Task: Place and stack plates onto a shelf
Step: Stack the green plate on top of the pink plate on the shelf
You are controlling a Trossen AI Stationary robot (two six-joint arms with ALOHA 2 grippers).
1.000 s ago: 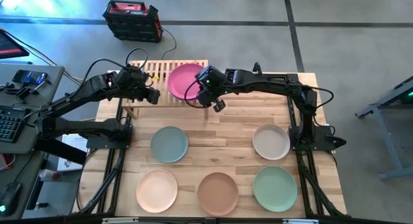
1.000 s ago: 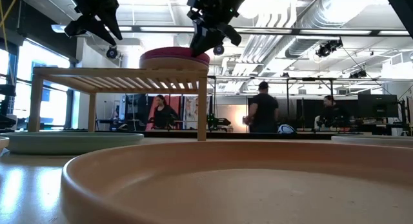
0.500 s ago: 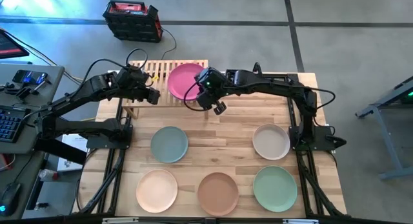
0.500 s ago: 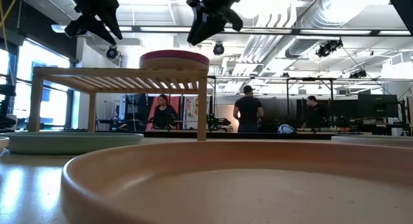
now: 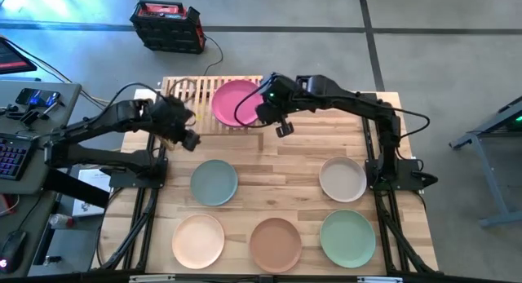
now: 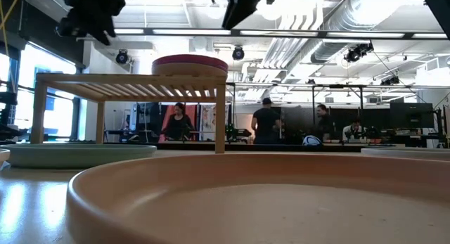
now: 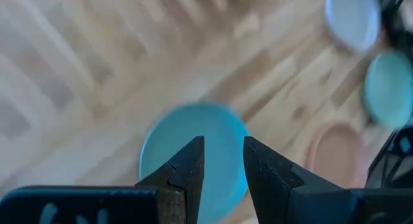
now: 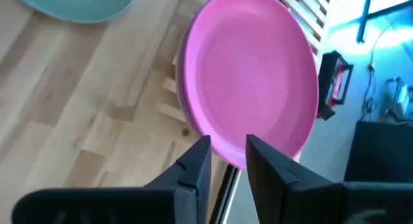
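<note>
A magenta plate (image 5: 235, 103) tops a small stack (image 6: 190, 64) on the right end of the slatted wooden shelf (image 5: 189, 94). My right gripper (image 5: 263, 113) hovers open above the stack's table-right edge, and the magenta plate (image 8: 251, 75) lies below its fingers. My left gripper (image 5: 184, 139) hangs open over the table just in front of the shelf's left part, above the grey-teal plate (image 7: 193, 153). Five plates lie flat on the table: grey-teal (image 5: 214, 183), cream (image 5: 342, 179), peach (image 5: 198, 240), brown (image 5: 275, 245) and mint green (image 5: 347, 238).
The shelf's left half (image 6: 91, 81) carries nothing that shows. A black and red case (image 5: 167, 24) sits on the floor beyond the table. A side desk with a keyboard (image 5: 10, 156) stands at the left. People stand far back in the room (image 6: 267, 124).
My right gripper has risen from just above the magenta plate and drawn a little toward the table's right. My left gripper has moved from over the shelf's left part toward the near edge, closer to the grey-teal plate. The plates have stayed where they were.
</note>
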